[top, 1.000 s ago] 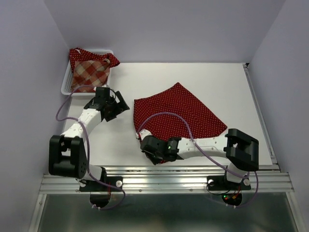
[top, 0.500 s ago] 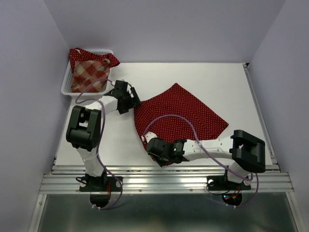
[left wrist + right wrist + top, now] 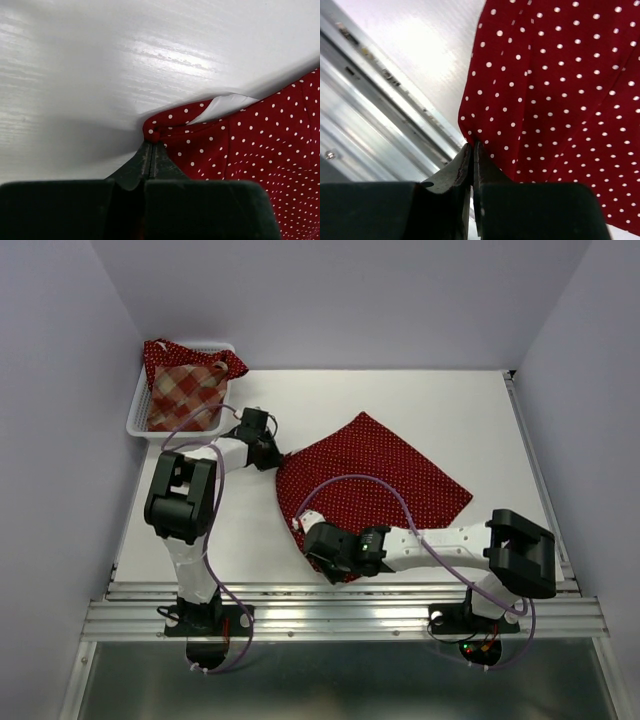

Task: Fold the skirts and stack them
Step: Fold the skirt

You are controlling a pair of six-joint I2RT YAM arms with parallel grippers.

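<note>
Lying crosswise: dotted skirt point(image 3: 400, 465), waist leftward

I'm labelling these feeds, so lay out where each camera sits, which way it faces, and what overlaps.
Top external: above and behind the bases, looking down on the table; both arms show, left gripper and right gripper at the polka-dot skirt.
Left wrist: on the left arm, facing along its shut fingers to a skirt corner.
Right wrist: on the right arm, facing along its shut fingers to the skirt's near edge beside the metal rail.
Shared: both wrist views show the same skirt, pinched at different spots.
</note>
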